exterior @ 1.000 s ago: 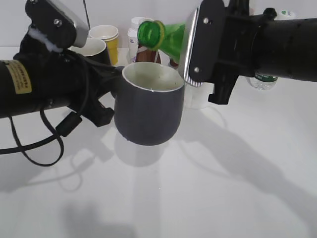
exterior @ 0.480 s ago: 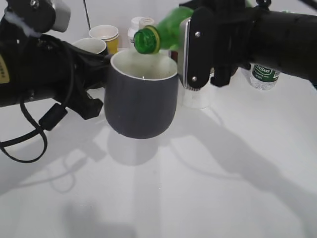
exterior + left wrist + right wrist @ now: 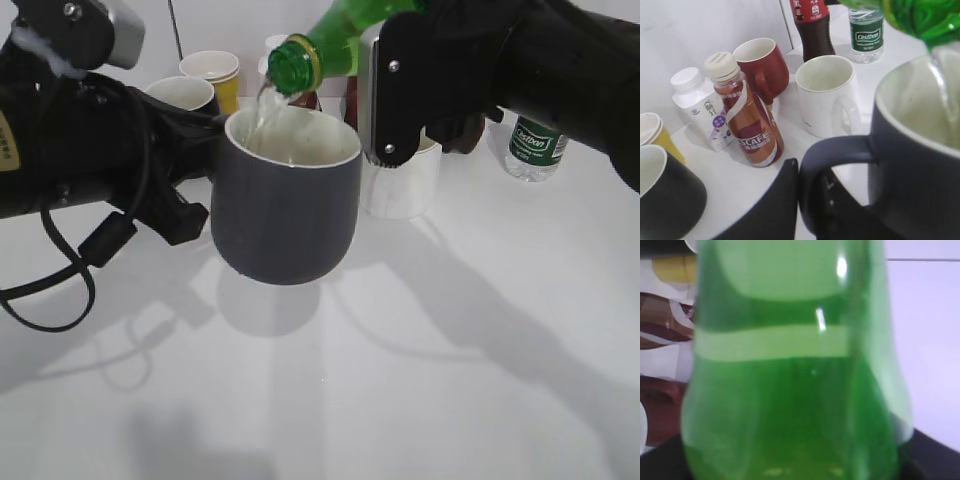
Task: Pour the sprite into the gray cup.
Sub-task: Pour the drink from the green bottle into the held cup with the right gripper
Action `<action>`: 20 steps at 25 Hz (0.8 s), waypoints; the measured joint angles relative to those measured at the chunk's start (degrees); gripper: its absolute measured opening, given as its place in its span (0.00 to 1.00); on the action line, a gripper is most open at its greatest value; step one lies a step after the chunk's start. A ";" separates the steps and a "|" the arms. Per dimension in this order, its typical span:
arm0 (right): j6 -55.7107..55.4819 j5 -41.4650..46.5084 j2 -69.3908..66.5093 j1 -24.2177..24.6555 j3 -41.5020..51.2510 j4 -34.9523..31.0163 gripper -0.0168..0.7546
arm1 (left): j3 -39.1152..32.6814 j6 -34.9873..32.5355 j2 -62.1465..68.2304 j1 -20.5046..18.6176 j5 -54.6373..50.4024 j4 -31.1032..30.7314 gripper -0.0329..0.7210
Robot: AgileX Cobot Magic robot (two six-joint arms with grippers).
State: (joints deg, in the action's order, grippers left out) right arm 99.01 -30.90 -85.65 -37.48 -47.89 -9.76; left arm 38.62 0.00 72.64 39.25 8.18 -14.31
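Note:
My left gripper (image 3: 205,170) is shut on the loop handle of the gray cup (image 3: 285,205) and holds it above the table. The handle (image 3: 832,165) sits between the black fingers (image 3: 782,200) in the left wrist view. My right gripper (image 3: 400,85) is shut on the sprite (image 3: 320,50), an open green bottle tilted neck-down to the left. Its mouth is over the cup's far rim and a clear stream runs into the cup (image 3: 920,125). The green bottle (image 3: 795,380) fills the right wrist view and hides the fingers there.
Behind the cup stand a white mug (image 3: 400,180), a glossy black mug (image 3: 185,95), a yellow paper cup (image 3: 215,75) and a clear water bottle (image 3: 535,145). The left wrist view adds a red mug (image 3: 762,62), a Nescafe bottle (image 3: 747,120), a white milk bottle (image 3: 697,107) and a cola bottle (image 3: 812,27).
The sprite has tipped further, its body rising and its mouth rising a little over the rim; liquid now flows. The cup moved left and up a second ago, then stayed still.

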 joint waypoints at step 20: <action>-0.86 4.93 -0.06 0.00 0.00 -2.22 0.58 | 0.00 0.00 0.00 0.00 -0.05 -0.28 0.11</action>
State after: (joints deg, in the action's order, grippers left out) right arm 98.15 -25.97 -85.71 -37.48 -47.89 -11.98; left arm 38.62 0.00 72.64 39.25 8.13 -14.59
